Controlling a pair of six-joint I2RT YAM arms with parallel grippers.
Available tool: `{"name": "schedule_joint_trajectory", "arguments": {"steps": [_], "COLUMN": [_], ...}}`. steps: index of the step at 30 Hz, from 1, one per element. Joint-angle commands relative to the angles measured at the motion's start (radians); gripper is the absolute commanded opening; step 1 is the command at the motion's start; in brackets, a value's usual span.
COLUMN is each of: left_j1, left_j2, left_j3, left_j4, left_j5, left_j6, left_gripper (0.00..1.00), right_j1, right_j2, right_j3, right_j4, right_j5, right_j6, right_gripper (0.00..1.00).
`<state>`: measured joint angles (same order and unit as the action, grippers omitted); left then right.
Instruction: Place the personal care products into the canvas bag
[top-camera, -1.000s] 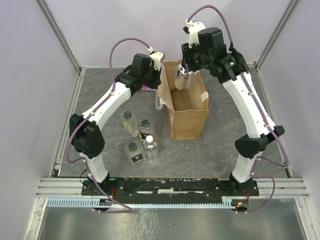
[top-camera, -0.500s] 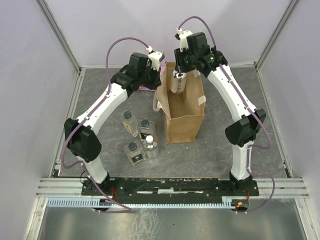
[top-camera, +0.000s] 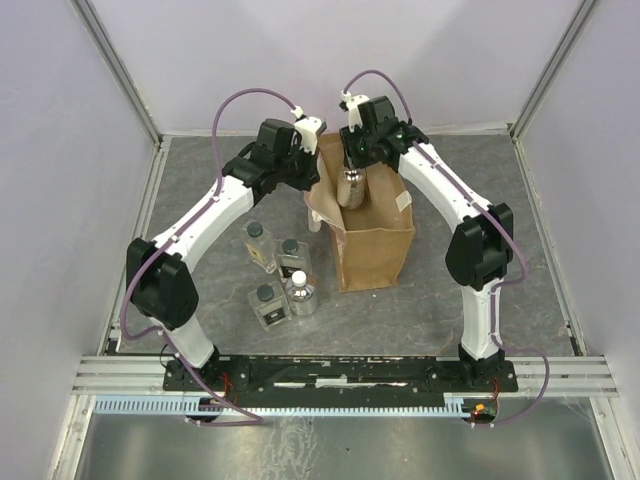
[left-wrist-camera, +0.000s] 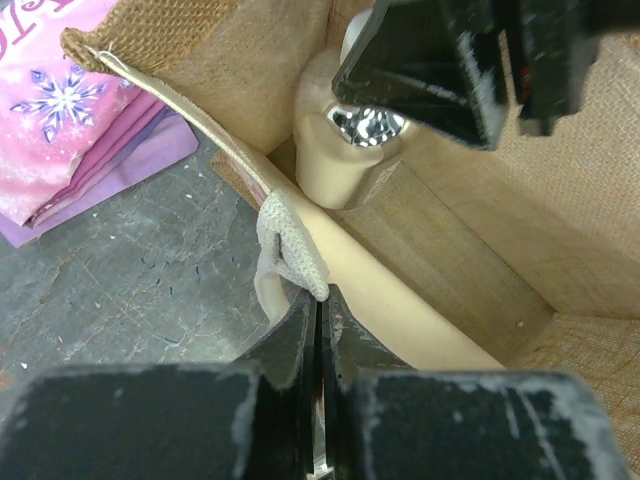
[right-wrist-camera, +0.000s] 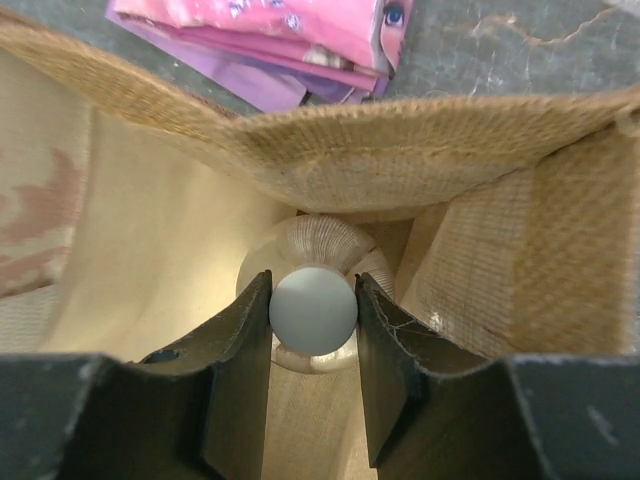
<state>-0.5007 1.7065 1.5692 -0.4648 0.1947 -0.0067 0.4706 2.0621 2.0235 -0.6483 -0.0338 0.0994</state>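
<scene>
Near the left, on the grey table (top-camera: 450, 300), three dark-capped squarish bottles (top-camera: 291, 258) and a round pale-capped bottle (top-camera: 300, 294) stand close together, apart from the canvas bag (top-camera: 375, 245). The left gripper (left-wrist-camera: 318, 308) has its jaws pressed together on the bag's near-left rim. What they pinch seems to be the pale handle webbing (left-wrist-camera: 288, 240), though the wrist view is tight. A pink packet (left-wrist-camera: 70, 110) lies flat just behind the bag. Further right, the right gripper (right-wrist-camera: 313, 310) reaches down into the bag's open mouth, its jaws clamped on the cap of a silver-capped bottle (right-wrist-camera: 310, 238) – upright, inside the bag's walls. I cannot tell whether it touches the bottom.
</scene>
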Motion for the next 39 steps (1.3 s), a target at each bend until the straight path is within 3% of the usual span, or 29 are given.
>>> {"name": "schedule_joint_trajectory", "arguments": {"steps": [1, 12, 14, 19, 23, 32, 39], "left_j1": [-0.006, -0.005, -0.007, -0.006, -0.006, -0.006, -0.006], "left_j2": [-0.029, -0.003, -0.001, 0.005, 0.006, 0.011, 0.036], "left_j3": [-0.033, -0.018, -0.015, -0.003, 0.002, 0.009, 0.04], "left_j4": [0.072, 0.084, 0.084, 0.084, 0.084, 0.087, 0.059], "left_j5": [0.066, 0.078, 0.08, 0.082, 0.085, 0.082, 0.091], "left_j6": [-0.038, -0.034, -0.033, -0.032, -0.033, -0.036, -0.025], "left_gripper": [0.03, 0.03, 0.03, 0.03, 0.03, 0.03, 0.03], "right_j1": [-0.003, 0.002, 0.005, 0.019, 0.025, 0.064, 0.236], "right_j2": [-0.099, -0.132, -0.135, -0.17, -0.201, -0.328, -0.5], "right_j3": [-0.053, -0.168, -0.169, -0.156, -0.107, -0.088, -0.165], "right_j4": [0.255, 0.281, 0.264, 0.231, 0.176, 0.047, -0.142], "right_j5": [0.008, 0.025, 0.025, 0.025, 0.032, 0.101, 0.281], "right_j6": [-0.006, -0.024, -0.031, -0.037, -0.013, -0.045, -0.062], "right_gripper": [0.0, 0.0, 0.12, 0.55, 0.73, 0.78, 0.82]}}
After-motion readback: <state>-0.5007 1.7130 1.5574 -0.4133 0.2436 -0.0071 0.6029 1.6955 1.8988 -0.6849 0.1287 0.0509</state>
